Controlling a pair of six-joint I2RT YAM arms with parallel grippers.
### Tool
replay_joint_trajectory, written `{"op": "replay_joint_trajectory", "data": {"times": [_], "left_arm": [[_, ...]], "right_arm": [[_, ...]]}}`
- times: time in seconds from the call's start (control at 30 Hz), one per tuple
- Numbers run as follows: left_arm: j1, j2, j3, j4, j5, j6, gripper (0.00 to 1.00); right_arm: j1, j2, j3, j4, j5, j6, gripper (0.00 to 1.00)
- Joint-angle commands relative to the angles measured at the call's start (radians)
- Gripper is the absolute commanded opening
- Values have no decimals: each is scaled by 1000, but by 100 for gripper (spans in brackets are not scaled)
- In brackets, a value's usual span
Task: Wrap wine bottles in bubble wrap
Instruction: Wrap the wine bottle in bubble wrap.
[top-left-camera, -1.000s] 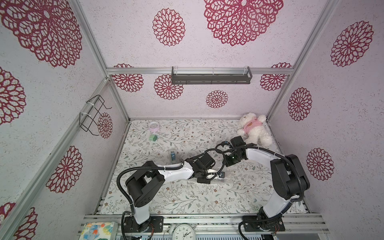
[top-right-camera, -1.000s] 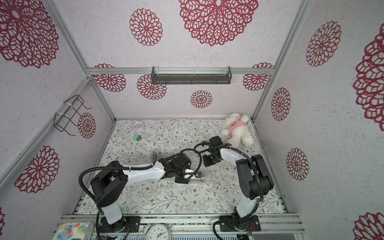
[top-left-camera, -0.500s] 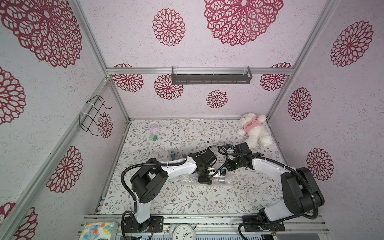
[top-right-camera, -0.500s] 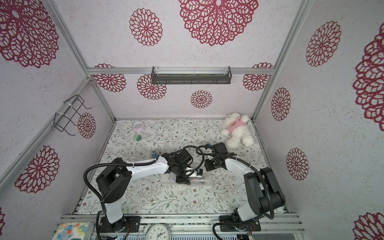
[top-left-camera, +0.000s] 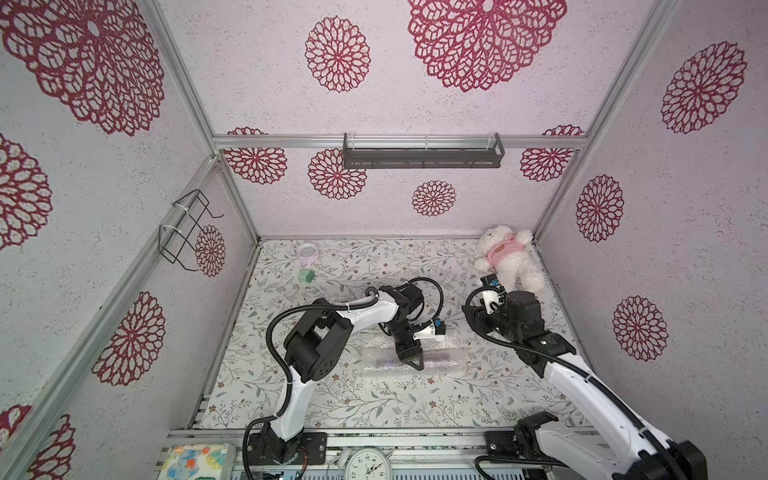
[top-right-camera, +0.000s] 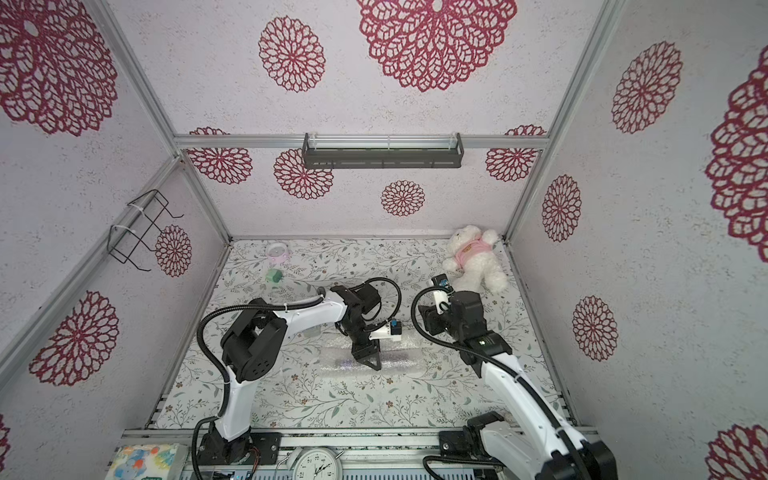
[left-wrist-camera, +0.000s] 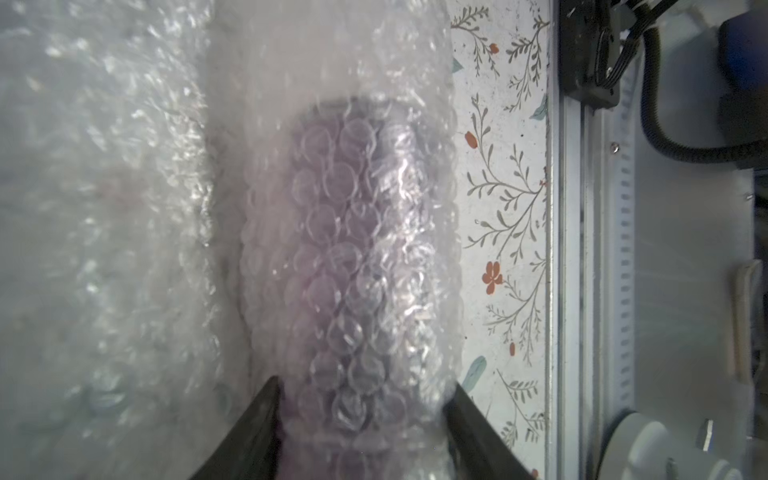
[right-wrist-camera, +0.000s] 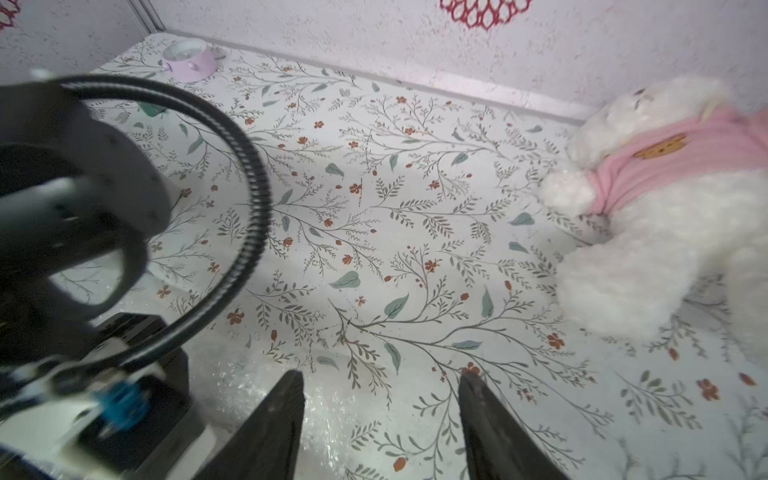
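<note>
The bubble wrap (top-left-camera: 440, 360) (top-right-camera: 399, 362) lies as a whitish roll on the floral table, mid-floor. My left gripper (top-left-camera: 409, 359) (top-right-camera: 368, 359) comes down on the roll's middle. In the left wrist view the purple wine bottle (left-wrist-camera: 345, 249) shows through the bubbly layers, and a loose part of the bubble wrap (left-wrist-camera: 124, 208) spreads beside it. The left gripper (left-wrist-camera: 361, 399) is shut on the wrapped bottle, one dark finger on each side. My right gripper (top-left-camera: 473, 319) (top-right-camera: 424, 319) (right-wrist-camera: 380, 382) is open and empty.
A white teddy bear in a pink shirt (top-left-camera: 509, 257) (right-wrist-camera: 665, 208) lies at the back right, close behind the right wrist. A pink bowl (top-left-camera: 307, 251) (right-wrist-camera: 189, 60) and a small green object (top-left-camera: 306, 275) sit at the back left. Metal rails edge the table front.
My right gripper has gone from shut to open, and its arm has swung outward to the right. The left gripper has kept its hold and shifted slightly forward with the roll.
</note>
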Motion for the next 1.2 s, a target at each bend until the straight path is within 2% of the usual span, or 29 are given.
{"op": "replay_joint_trajectory", "data": {"times": [0.0,0.13,0.23,0.37,0.5,0.67,0.83,1.03,1.17], "left_arm": [[-1,108,28,-198,47,-33,44],[18,179,102,-272,87,-35,45],[31,212,146,-309,108,-35,45],[45,224,162,-323,137,-36,45],[55,231,164,-324,144,-43,46],[78,262,196,-356,162,-47,47],[94,285,220,-387,189,-38,47],[110,307,234,-409,204,-27,48],[118,318,242,-421,230,-19,48]], "right_arm": [[57,-81,1,-140,35,-126,64],[186,-120,31,-319,73,-269,65],[301,-126,25,-380,106,-351,67],[451,-83,-19,-354,204,-447,72],[538,36,-33,-274,288,-566,75],[586,184,-33,-128,298,-688,83],[592,307,-27,-49,264,-764,86],[592,435,-16,-8,197,-766,86],[589,526,-11,15,197,-771,85]]}}
